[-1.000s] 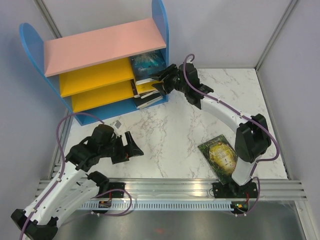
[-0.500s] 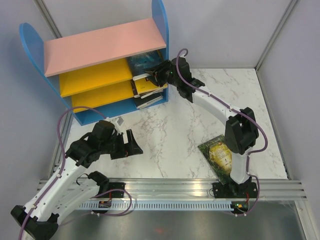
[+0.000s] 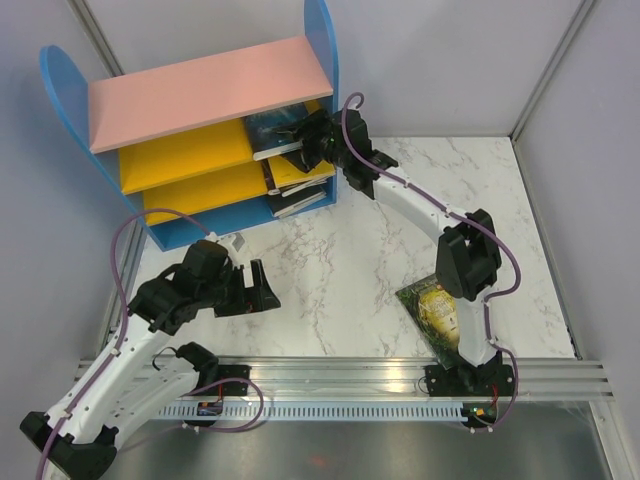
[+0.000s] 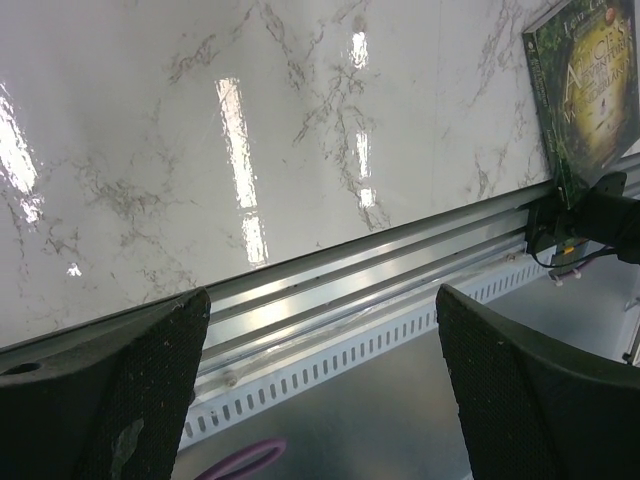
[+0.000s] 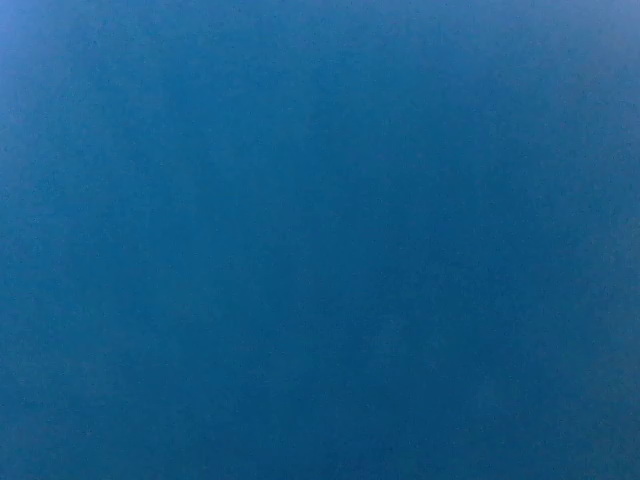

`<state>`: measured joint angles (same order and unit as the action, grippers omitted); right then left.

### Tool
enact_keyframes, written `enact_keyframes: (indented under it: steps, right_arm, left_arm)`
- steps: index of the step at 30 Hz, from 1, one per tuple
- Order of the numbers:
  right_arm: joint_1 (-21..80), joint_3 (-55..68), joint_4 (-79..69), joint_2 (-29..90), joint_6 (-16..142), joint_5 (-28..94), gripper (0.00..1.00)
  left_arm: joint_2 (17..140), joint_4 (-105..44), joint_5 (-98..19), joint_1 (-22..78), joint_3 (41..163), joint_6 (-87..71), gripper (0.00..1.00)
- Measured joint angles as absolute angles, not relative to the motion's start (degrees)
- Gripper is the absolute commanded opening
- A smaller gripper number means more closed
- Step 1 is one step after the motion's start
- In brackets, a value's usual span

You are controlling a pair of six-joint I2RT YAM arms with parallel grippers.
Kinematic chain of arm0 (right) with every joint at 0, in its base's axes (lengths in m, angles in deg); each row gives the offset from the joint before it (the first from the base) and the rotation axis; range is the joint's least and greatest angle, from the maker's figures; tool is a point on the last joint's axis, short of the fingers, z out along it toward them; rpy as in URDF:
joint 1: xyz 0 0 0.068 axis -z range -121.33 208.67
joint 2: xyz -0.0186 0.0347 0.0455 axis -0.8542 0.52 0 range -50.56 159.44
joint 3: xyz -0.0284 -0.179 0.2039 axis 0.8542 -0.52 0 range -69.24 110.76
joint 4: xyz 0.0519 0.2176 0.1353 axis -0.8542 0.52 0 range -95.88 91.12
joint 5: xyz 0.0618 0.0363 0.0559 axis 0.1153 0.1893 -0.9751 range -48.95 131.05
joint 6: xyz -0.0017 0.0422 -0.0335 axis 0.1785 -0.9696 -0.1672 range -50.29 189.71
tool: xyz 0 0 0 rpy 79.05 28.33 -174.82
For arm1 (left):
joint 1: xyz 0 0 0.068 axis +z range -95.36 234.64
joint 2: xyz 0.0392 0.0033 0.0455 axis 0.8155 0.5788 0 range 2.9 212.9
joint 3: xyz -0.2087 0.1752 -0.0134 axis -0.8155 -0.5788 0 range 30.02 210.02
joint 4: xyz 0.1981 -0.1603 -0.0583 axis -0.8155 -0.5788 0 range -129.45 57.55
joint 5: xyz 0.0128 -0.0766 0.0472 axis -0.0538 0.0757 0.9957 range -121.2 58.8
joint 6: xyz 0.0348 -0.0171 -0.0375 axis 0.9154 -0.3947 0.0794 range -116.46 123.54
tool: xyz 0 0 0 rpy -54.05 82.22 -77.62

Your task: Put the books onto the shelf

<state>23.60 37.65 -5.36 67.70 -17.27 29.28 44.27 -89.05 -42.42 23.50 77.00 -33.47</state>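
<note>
Though at shelf (image 3: 210, 85), right gripper (image 3: 303, 136) indistinct.

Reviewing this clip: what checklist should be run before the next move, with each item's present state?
1. Left gripper open and empty: ok.
2. Right gripper state: cannot tell; it is inside the shelf and its wrist view shows only blue.
3. Shelved books sitting square: not ok; several lie skewed at the right end.
4. All books shelved: not ok; a green book lies flat on the table near the right arm's base.
5. Right arm free to withdraw: cannot tell.
</note>
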Motion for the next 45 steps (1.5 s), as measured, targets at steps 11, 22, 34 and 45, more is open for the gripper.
enact_keyframes:
  steps: [11,22,34,45]
  right_arm:
    - [23.9,24.5,-11.4,60.9,-13.8,29.5,0.79]
    - [32.9,4.9,6.9,25.3,4.1,30.3,0.84]
    - [60.8,-8.8,47.3,24.7,25.8,43.1,0.86]
    - [76.5,-15.7,49.6,28.8,35.0,46.2,0.80]
  left_arm:
    - [44.1,-89.5,-42.0,23.5,77.4,-33.4,0.99]
    - [49.2,-84.1,-45.5,23.1,80.5,-33.6,1.00]
    - [78.2,-64.6,-46.8,0.6,79.6,-44.3,0.97]
    - [110.2,-58.3,-48.3,-8.5,99.8,-48.1,0.89]
